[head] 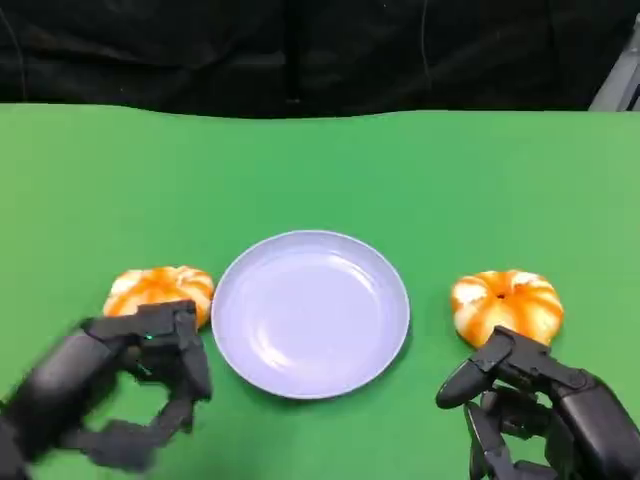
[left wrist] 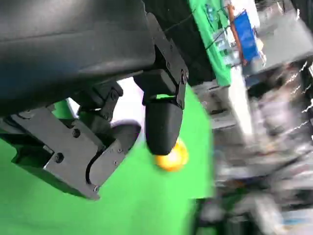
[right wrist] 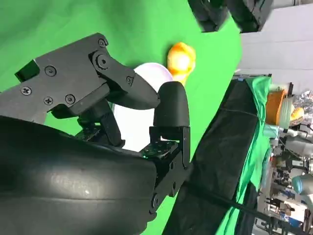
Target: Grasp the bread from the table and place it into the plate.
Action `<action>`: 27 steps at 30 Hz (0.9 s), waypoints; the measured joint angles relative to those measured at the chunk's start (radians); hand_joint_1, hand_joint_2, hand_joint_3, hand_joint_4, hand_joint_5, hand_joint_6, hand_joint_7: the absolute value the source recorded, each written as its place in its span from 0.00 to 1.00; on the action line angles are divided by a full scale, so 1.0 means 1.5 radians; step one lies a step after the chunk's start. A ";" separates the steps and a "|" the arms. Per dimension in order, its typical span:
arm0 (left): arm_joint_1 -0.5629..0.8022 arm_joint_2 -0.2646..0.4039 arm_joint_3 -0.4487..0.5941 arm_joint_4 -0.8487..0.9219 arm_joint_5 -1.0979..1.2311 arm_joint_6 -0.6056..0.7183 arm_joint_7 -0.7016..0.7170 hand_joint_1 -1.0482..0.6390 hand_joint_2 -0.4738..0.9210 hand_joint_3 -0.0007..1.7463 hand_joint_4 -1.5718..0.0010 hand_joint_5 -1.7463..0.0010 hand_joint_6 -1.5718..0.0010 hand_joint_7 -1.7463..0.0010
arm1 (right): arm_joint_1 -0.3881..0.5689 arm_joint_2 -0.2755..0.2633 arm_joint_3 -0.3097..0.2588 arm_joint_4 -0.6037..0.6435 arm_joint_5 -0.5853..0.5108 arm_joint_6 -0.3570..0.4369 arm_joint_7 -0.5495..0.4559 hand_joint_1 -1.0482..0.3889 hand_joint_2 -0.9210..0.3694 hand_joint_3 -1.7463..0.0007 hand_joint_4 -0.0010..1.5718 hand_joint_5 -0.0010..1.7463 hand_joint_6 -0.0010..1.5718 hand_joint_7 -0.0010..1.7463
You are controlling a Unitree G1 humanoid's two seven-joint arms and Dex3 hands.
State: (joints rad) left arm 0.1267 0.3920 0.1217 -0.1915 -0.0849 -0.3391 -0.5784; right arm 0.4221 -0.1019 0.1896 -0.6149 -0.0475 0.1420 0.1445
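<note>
Head view. A pale plate lay empty at the centre of the green counter. One bread sat just beside the plate's rim at centre left; a second bread sat near the plate at centre right, apart from it. The left hand, blurred at lower left, hovered just below the left bread with fingers curled apart around nothing. The right hand, at lower right, lay just below the right bread, fingers closed and holding nothing; contact with the bread could not be told.

Left wrist view. The left hand's fingers reached across the frame centre with nothing between them. An orange bread showed beyond a fingertip at centre, on the green counter.

Right wrist view. The right hand's fingers were closed and empty. The plate and a bread appeared beyond them at upper centre.

Progress, as judged: no bread had been grasped and the plate held nothing, so both grasp and placement remained.
</note>
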 measured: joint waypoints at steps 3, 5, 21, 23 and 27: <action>-0.032 0.039 0.018 0.004 0.022 -0.067 0.003 0.35 1.00 0.05 0.63 0.85 0.54 0.93 | -0.003 -0.001 -0.004 0.004 0.000 -0.001 0.000 0.68 0.17 0.45 0.49 1.00 0.45 0.84; -0.029 0.039 0.007 0.016 0.030 -0.076 0.003 0.33 1.00 0.04 0.65 0.87 0.56 0.95 | -0.004 -0.001 -0.004 0.004 0.000 -0.002 0.001 0.68 0.17 0.45 0.49 1.00 0.45 0.84; -0.068 0.152 -0.004 -0.029 0.263 -0.079 0.031 0.22 1.00 0.00 0.76 0.98 0.68 1.00 | -0.011 -0.001 -0.012 0.006 0.010 -0.002 0.010 0.68 0.17 0.45 0.49 1.00 0.45 0.84; -0.069 0.156 -0.005 -0.031 0.266 -0.075 0.032 0.21 0.99 0.00 0.80 1.00 0.72 1.00 | -0.011 -0.001 -0.012 0.006 0.010 -0.002 0.010 0.68 0.17 0.45 0.49 1.00 0.45 0.84; -0.085 0.193 -0.013 -0.043 0.292 -0.035 0.013 0.21 0.99 0.00 0.81 1.00 0.73 1.00 | -0.011 -0.001 -0.012 0.006 0.008 -0.001 0.010 0.68 0.17 0.45 0.49 1.00 0.45 0.84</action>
State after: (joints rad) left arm -0.0005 0.6816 0.1017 -0.2564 0.3530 -0.3913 -0.5584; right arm 0.4053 -0.1034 0.1715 -0.6061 -0.0354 0.1400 0.1593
